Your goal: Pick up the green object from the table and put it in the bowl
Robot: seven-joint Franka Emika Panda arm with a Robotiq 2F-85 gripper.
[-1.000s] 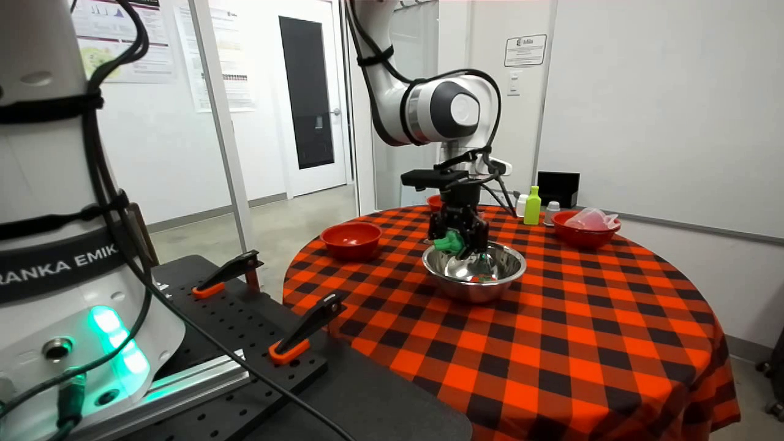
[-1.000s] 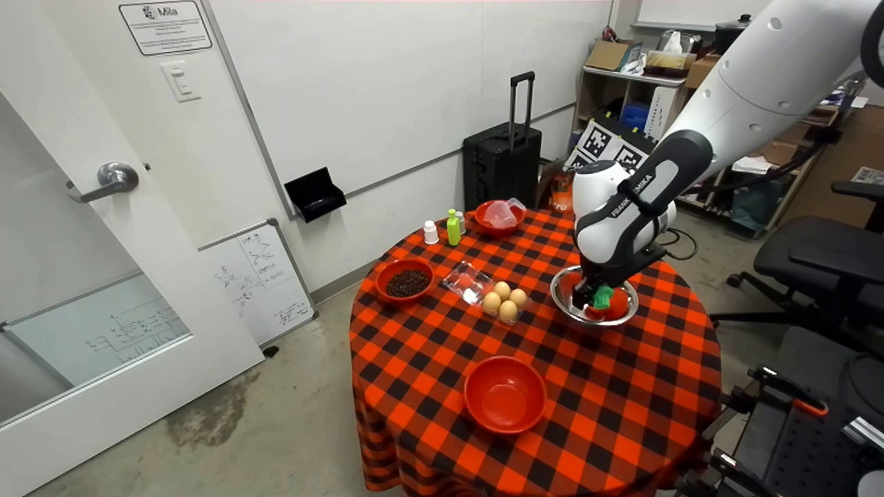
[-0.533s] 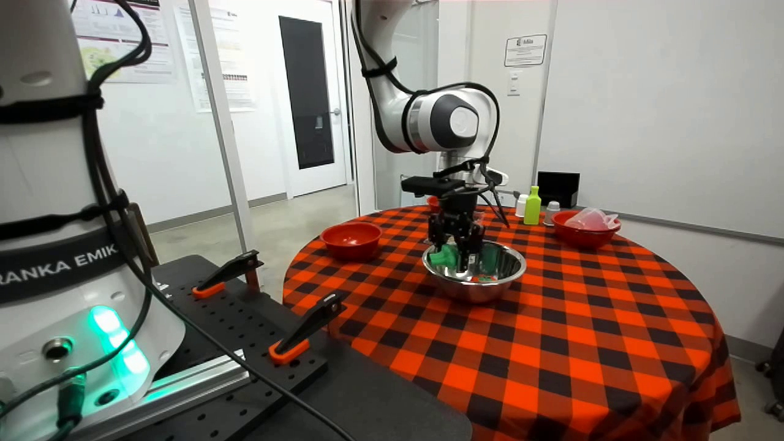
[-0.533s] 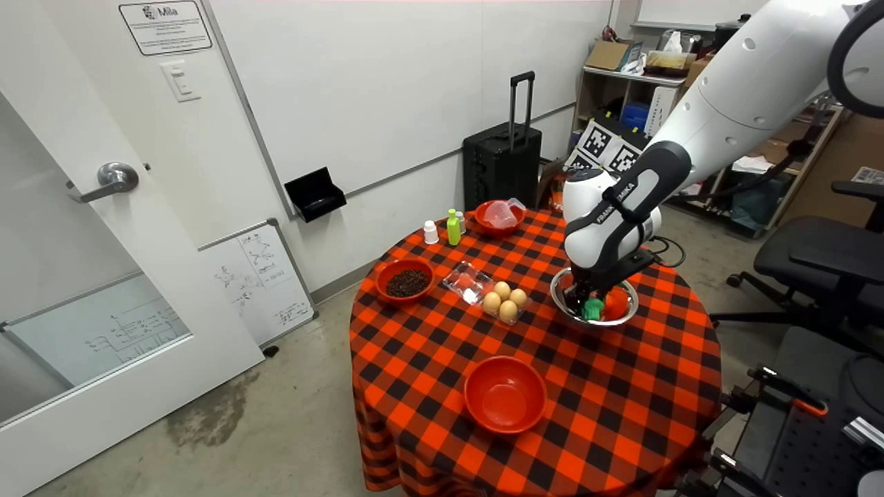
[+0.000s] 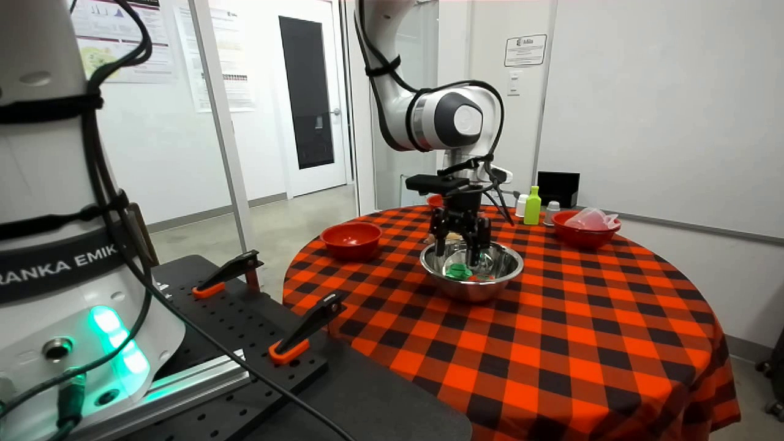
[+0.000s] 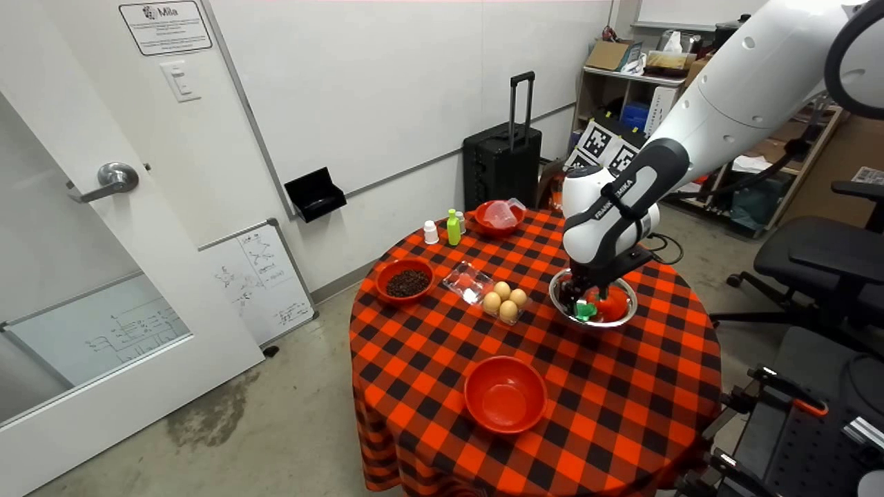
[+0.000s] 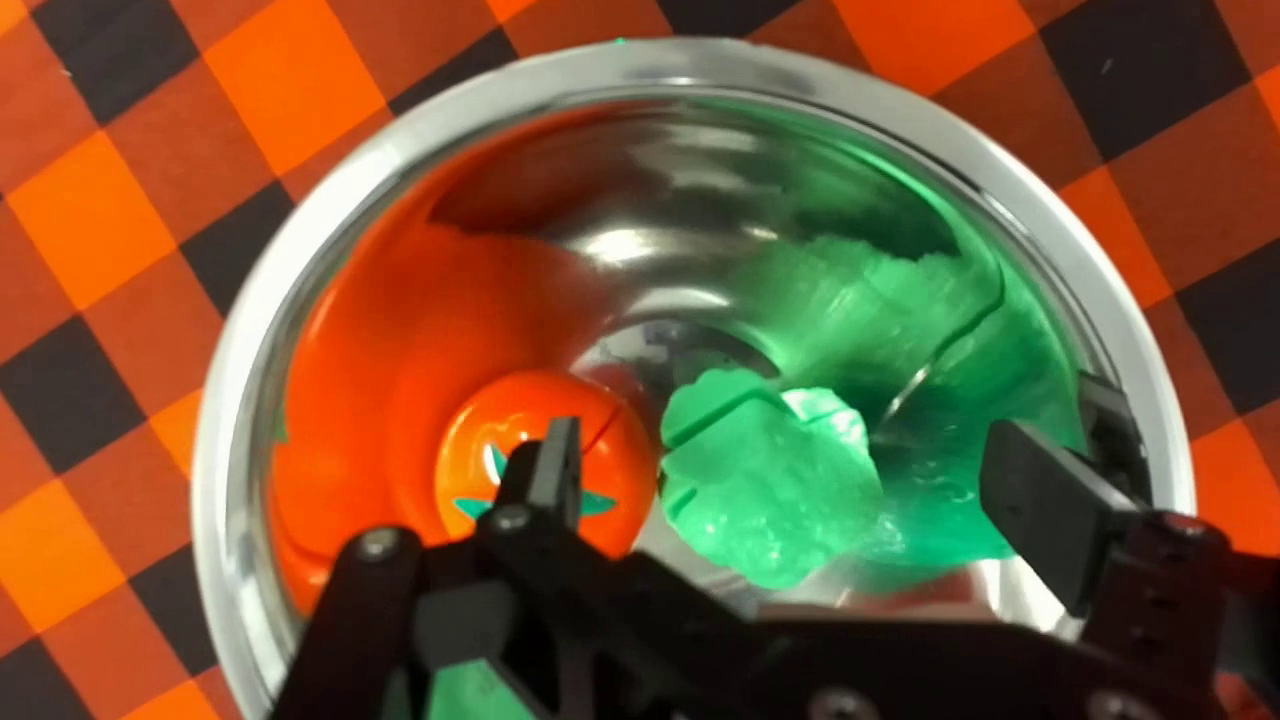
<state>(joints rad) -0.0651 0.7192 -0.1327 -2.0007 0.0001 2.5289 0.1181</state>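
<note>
I have the green object [image 7: 770,475] lying on the floor of the steel bowl [image 7: 700,68], just beside a tomato [image 7: 620,455]; from the wrist view I can't make out whether the two touch. Orange and green reflections spread over the bowl's inner wall. My gripper [image 5: 456,257] points down over the bowl's mouth with its jaws well apart, and in the wrist view the green object shows in the gap, clear of both sides. One fingertip [image 7: 560,470] overlaps the tomato there, the other shows against the bowl's wall; how deep they reach I can't judge.

Working outward over the round table [image 6: 594,400] in an exterior view, the bowl stands toward the right-hand edge. Just left of it, four eggs [image 6: 508,310] sit in an open clear carton [image 6: 469,279], and a red bowl [image 6: 402,265] of dark beans [image 6: 407,284] is by the left edge. Along the far edge I see an upright yellow-green bottle [image 6: 453,229] with two small white containers [image 6: 431,233] next to it, then a second red bowl [image 6: 497,232] with a clear jug [image 6: 498,215] in it. A third red bowl [image 6: 505,400] sits toward the near edge. In an exterior view two clamps [image 5: 306,324] stand on the black bench [image 5: 398,398], just off the table's edge, beside the arm's base [image 5: 61,324].
</note>
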